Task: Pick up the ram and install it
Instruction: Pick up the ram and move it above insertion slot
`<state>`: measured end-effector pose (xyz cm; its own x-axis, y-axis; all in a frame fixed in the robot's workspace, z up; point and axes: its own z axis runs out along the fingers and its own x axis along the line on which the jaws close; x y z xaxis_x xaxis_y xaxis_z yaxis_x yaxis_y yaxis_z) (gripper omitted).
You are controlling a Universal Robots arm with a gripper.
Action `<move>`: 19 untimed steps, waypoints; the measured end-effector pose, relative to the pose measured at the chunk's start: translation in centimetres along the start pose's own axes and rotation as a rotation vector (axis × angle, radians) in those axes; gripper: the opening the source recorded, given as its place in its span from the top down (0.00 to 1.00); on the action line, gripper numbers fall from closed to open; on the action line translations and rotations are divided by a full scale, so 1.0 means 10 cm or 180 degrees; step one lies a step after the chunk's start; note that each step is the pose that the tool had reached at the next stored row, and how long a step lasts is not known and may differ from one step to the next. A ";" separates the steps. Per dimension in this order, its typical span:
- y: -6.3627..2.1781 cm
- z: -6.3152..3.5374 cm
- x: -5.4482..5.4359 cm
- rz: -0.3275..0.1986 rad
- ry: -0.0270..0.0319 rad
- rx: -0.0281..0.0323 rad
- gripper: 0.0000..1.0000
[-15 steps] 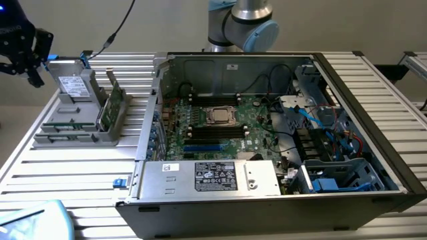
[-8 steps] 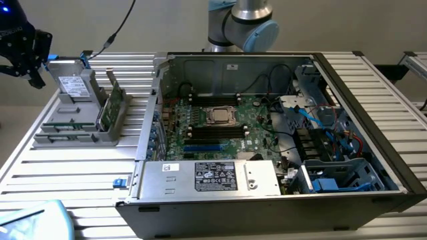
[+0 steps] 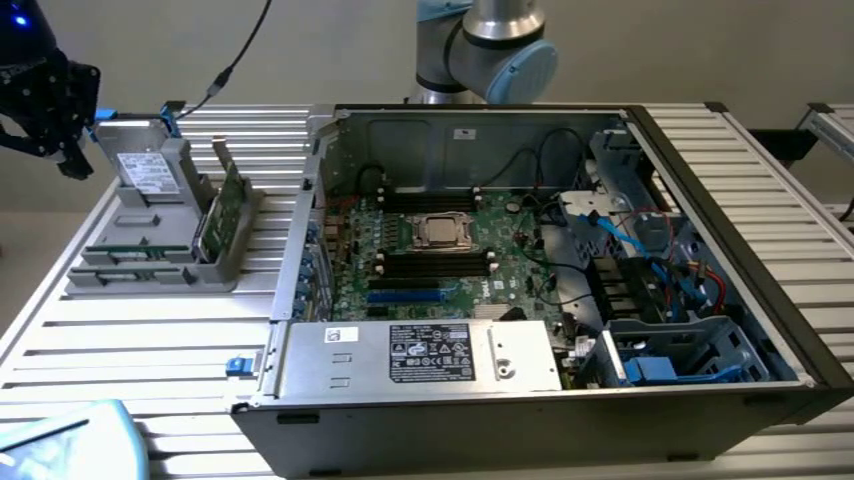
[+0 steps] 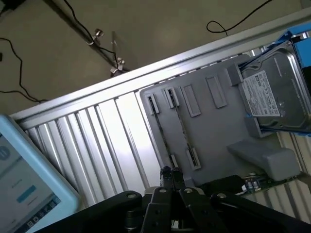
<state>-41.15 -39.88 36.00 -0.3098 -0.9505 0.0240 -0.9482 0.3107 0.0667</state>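
The ram (image 4: 181,127) stands on edge in the slots of a grey holder (image 4: 209,131), seen as a thin dark strip; in the exterior view it shows as a low green strip (image 3: 134,251) at the holder's (image 3: 160,270) front. My black gripper (image 3: 70,158) hangs high above the holder at the exterior view's left, apart from it. In the wrist view its fingertips (image 4: 170,171) are pressed together, shut on nothing. The open computer case (image 3: 747,260) holds the motherboard with black memory slots (image 3: 427,262) beside the processor socket (image 3: 441,232).
A silver drive (image 3: 144,170) (image 4: 277,92) and a broader green card (image 3: 230,205) (image 4: 252,185) also stand in the holder. A power supply box (image 3: 420,355) fills the case's front. A tablet (image 3: 60,440) (image 4: 24,189) lies at the table's near corner. Cables (image 3: 641,235) cross the case.
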 end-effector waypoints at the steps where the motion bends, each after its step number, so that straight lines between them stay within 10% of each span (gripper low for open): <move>1: 0.000 0.004 0.00 -0.0055 0.0000 0.0000 0.89; 19: -0.004 0.067 0.00 -0.1093 0.0024 0.0008 0.89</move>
<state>-41.15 -39.88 35.32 0.0281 -0.9996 0.0080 -0.9972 -0.0275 0.0697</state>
